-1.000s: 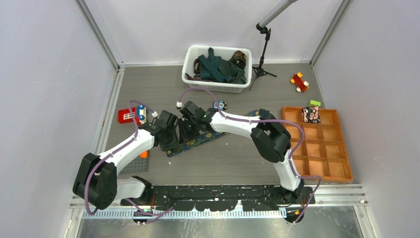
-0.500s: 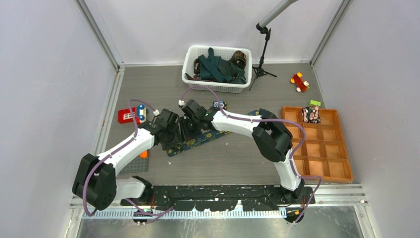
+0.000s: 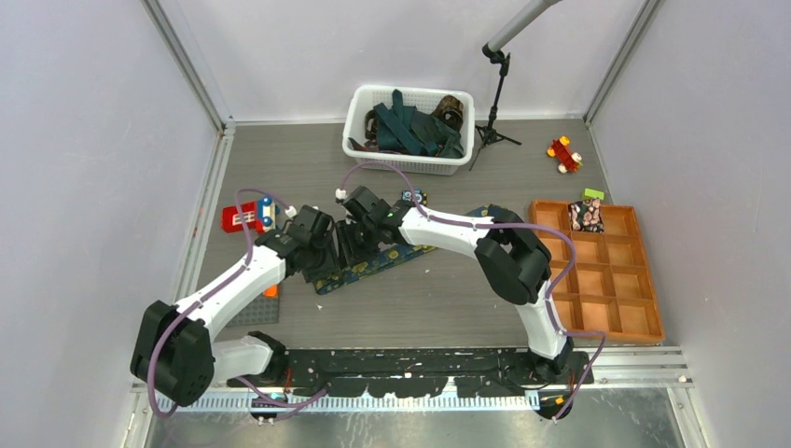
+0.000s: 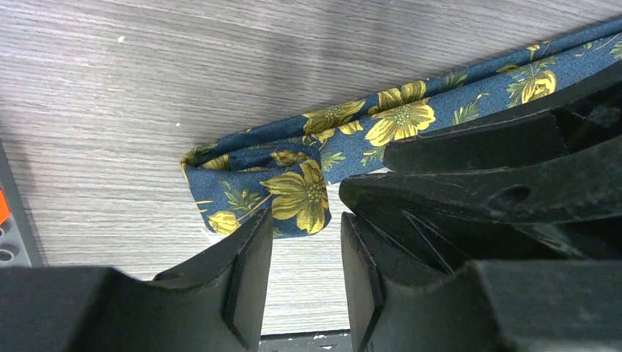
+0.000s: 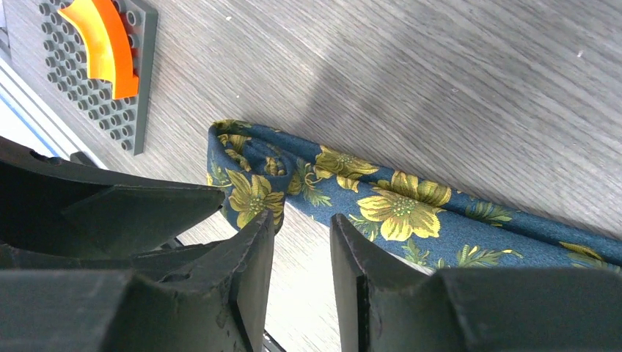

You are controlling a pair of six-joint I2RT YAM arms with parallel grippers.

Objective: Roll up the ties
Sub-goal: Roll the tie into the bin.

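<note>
Left arm (image 3: 233, 280) rising, beside tie (image 4: 293, 194)

Navy tie (image 3: 368, 269) with yellow-gold flower print lies flat on the table at frame centre, a diagonal strip running lower left to upper right. Its lower-left end is folded over into a small loose roll, rest unrolled. Other ties (image 3: 408, 126), dark teal and brown-patterned, heaped in white basket (image 3: 401, 161) at top centre

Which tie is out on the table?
The navy yellow-flowered tie, one end folded over; the teal ties and brown tie sit in the white basket.
</note>
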